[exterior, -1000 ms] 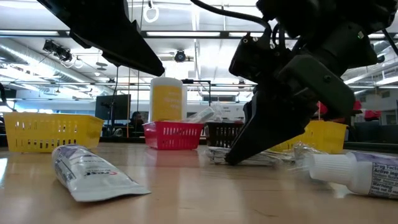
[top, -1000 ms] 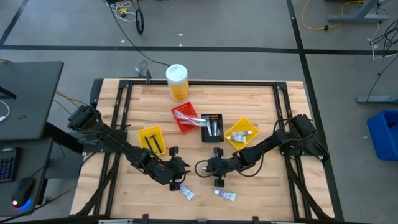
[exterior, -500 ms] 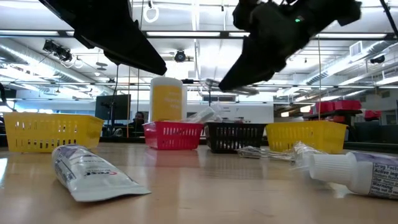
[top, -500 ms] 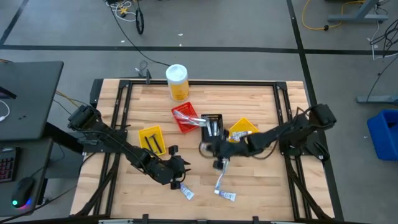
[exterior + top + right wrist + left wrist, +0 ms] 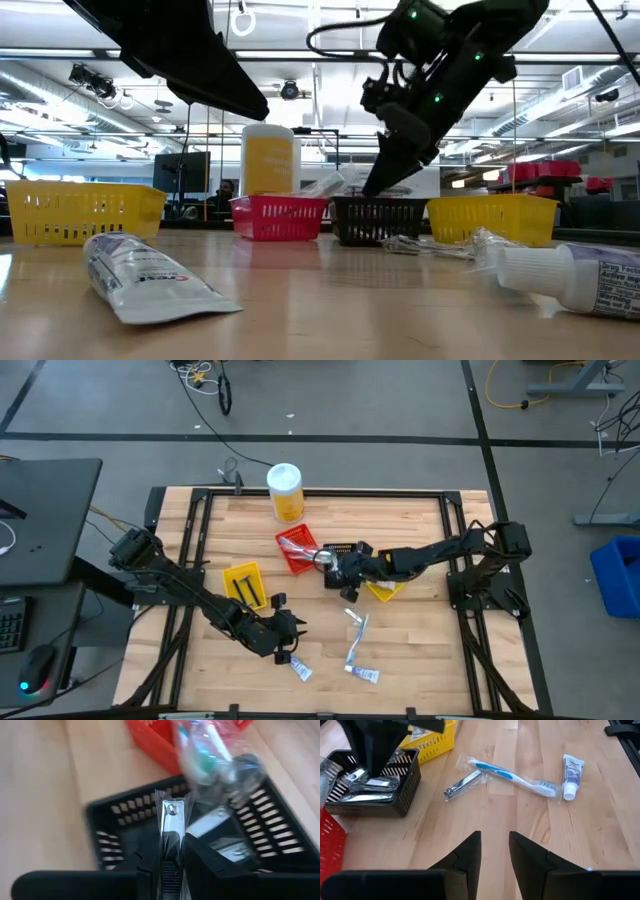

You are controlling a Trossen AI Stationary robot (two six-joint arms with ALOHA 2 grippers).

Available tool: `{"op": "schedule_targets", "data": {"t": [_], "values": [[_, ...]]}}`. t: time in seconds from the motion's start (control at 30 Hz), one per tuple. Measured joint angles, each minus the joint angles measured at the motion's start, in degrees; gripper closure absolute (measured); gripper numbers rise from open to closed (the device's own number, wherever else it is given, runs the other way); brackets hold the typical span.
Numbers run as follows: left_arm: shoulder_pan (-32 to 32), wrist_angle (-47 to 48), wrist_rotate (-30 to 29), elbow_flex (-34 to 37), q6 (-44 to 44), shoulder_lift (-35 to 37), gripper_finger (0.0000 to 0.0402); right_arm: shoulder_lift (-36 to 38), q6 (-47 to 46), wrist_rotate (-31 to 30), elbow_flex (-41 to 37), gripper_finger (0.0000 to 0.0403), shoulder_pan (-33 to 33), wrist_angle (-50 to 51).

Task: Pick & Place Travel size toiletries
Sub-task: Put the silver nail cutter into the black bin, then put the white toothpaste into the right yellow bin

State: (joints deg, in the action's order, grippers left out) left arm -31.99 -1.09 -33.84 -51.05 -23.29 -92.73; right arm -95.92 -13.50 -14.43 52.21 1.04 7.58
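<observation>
A wrapped nail clipper (image 5: 171,827) sits clamped between the fingers of the right pincer (image 5: 343,567), held above the black bin (image 5: 341,565), which in the high view lies just past the desk's centre toward 1 o'clock. In the right wrist view the clipper stands lengthwise between the two dark fingers, with the black bin's slotted walls (image 5: 115,832) directly beneath it and other silvery wrapped pieces already lying inside. In the low view the right pincer (image 5: 385,170) hangs over the black bin (image 5: 378,220).

At 10 o'clock of the black bin, touching it, is the red bin (image 5: 297,549), holding clear-wrapped items. At 4 o'clock of the black bin is a yellow bin (image 5: 388,578), partly under the right arm. A second yellow bin (image 5: 244,584) lies well apart at 9 o'clock.

Loose on the desk (image 5: 420,640), toward 6 o'clock of the black bin, are a blue-and-white toothbrush (image 5: 512,776) in clear wrap, a second nail clipper (image 5: 465,785) just beside it, and a small white tube (image 5: 571,773) near the brush head. Another white tube (image 5: 300,669) lies near the left pincer (image 5: 287,643), which hovers over the desk at about 7 o'clock from centre, its fingers (image 5: 470,852) apart and holding nothing.

A tall yellow canister (image 5: 285,493) with a white lid stands at 12 o'clock near the desk's far edge.
</observation>
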Motion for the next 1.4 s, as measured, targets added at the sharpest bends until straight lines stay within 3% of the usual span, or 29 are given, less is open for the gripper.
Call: {"op": "schedule_targets", "data": {"t": [0.3,0.77,1.13,1.4], "values": [[0.0,-0.1,-0.23,0.0,-0.02,0.0,0.0291,-2.83,3.63,5.75,0.0,0.0321,-3.32,-0.55],[0.0,-0.1,-0.26,0.0,-0.04,0.0,0.0291,-0.02,5.4,6.54,0.0,0.0217,-1.9,-1.82],[0.0,-0.12,-0.33,0.0,0.04,0.0,0.0291,5.38,1.42,12.94,0.02,0.0223,8.07,0.61],[0.0,-0.1,-0.57,0.0,0.3,0.0,0.0291,5.38,-4.65,13.15,0.02,0.022,18.07,1.46]]}}
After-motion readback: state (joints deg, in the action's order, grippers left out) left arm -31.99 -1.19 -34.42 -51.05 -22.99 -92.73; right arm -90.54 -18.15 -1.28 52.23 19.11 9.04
